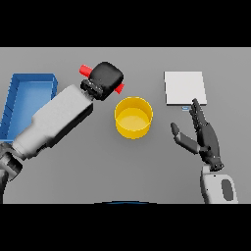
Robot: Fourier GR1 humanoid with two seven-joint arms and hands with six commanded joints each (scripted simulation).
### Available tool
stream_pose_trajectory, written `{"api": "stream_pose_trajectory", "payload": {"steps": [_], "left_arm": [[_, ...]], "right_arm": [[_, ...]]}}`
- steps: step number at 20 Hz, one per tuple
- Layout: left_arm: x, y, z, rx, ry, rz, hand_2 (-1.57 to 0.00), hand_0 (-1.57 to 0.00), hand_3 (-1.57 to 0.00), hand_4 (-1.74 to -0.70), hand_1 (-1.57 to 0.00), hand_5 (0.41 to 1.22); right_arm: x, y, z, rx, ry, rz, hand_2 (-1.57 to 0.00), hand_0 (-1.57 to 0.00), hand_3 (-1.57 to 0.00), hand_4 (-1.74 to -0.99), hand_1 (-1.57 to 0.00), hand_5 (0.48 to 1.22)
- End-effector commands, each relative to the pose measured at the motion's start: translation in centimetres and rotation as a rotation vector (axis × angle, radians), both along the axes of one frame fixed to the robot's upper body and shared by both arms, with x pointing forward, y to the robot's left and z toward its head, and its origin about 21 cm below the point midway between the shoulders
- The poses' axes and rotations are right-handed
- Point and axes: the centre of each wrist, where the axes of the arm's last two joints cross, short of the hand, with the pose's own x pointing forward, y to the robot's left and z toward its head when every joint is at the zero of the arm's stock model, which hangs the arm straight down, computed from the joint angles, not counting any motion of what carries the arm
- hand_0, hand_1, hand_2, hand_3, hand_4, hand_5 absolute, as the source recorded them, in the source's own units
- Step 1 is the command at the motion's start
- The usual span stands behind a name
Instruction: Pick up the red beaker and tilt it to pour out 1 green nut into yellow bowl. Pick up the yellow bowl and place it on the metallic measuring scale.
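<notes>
My left hand (106,77) hangs over the table's upper middle, curled round the red beaker (86,69). Only the beaker's two red ends stick out on either side of the hand, and it lies tilted with its lower end (119,88) pointing toward the yellow bowl (133,117). The bowl stands just right of and below that hand, and I see no nut inside it. Further right lies the metallic measuring scale (184,88), a flat pale square. My right hand (203,137) rests open below the scale, fingers straight and thumb spread toward the bowl.
A blue tray (30,81) lies along the left side, partly covered by my left forearm (54,120).
</notes>
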Motion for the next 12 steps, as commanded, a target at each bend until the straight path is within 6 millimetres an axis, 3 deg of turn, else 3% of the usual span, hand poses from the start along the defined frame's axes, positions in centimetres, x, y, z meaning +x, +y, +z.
{"api": "stream_pose_trajectory", "payload": {"steps": [1, 3, 7, 12], "left_arm": [[0.1, -0.5, 0.0, 0.052, -0.01, -0.009, -1.57, -1.57, -1.27, -1.7, -1.57, 1.218], [0.0, -1.1, 0.6, 0.122, -0.013, -0.054, -1.57, -1.57, -1.2, -1.71, -1.57, 1.219], [-0.4, -3.2, 0.8, 0.247, -0.071, -0.149, -1.57, -1.57, -1.42, -1.73, -1.57, 1.22], [-0.5, -4.4, 0.3, 0.388, -0.148, -0.211, -1.57, -1.57, -1.52, -1.74, -1.57, 1.221]], "right_arm": [[0.2, -0.2, 0.1, 0.011, 0.003, -0.006, 0.0, 0.0, 0.0, -1.303, 0.0, 0.619], [-0.2, -0.2, 0.2, 0.012, 0.003, -0.008, 0.0, 0.0, 0.0, -1.301, 0.0, 0.607], [0.0, -0.2, 0.0, 0.006, 0.005, -0.003, 0.0, 0.0, 0.0, -1.3, 0.0, 0.601], [0.0, -0.2, 0.3, -0.007, 0.003, -0.009, 0.0, 0.0, 0.0, -1.291, 0.0, 0.603]]}}
